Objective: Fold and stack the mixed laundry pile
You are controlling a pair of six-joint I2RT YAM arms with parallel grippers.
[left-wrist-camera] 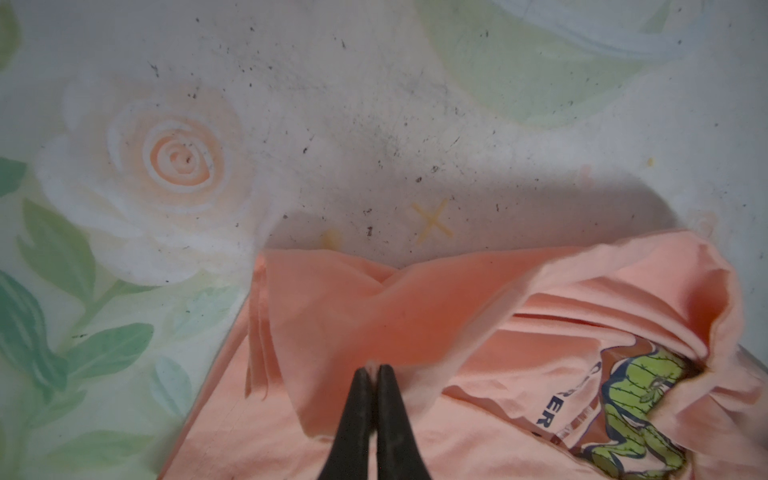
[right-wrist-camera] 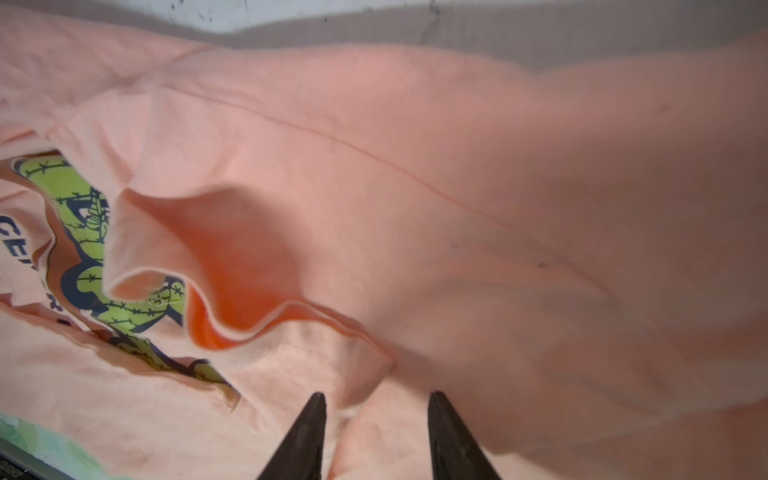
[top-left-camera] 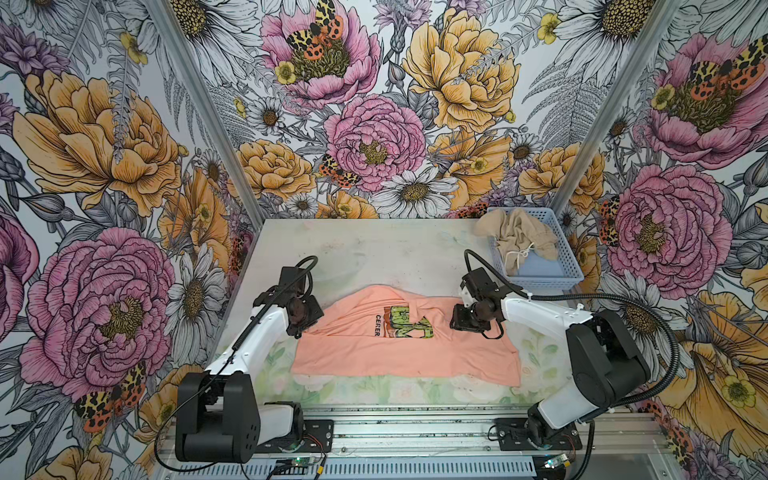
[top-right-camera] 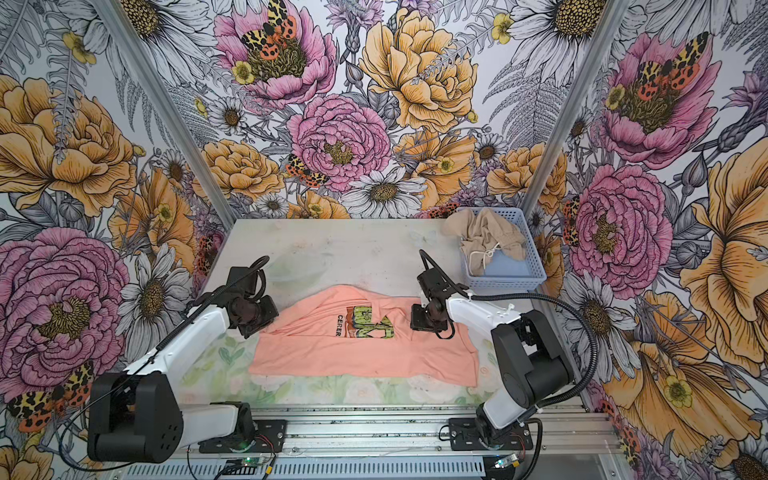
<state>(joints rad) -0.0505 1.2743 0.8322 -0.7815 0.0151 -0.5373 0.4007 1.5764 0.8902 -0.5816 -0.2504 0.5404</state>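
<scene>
- Now the salmon-peach T-shirt lies spread and wrinkled across the near middle of the table, graphic up.
- The left gripper is clenched on a raised fold at the shirt's left edge.
- The right gripper stands released over the shirt's right part, a ridge of cloth between its parted jaws.
- The beige-tan garment sits bunched in the light blue basket, far right.

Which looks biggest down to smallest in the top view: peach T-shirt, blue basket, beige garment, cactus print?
1. peach T-shirt
2. blue basket
3. beige garment, crumpled in the basket and nearly as big as it
4. cactus print, partly hidden by a fold
</scene>
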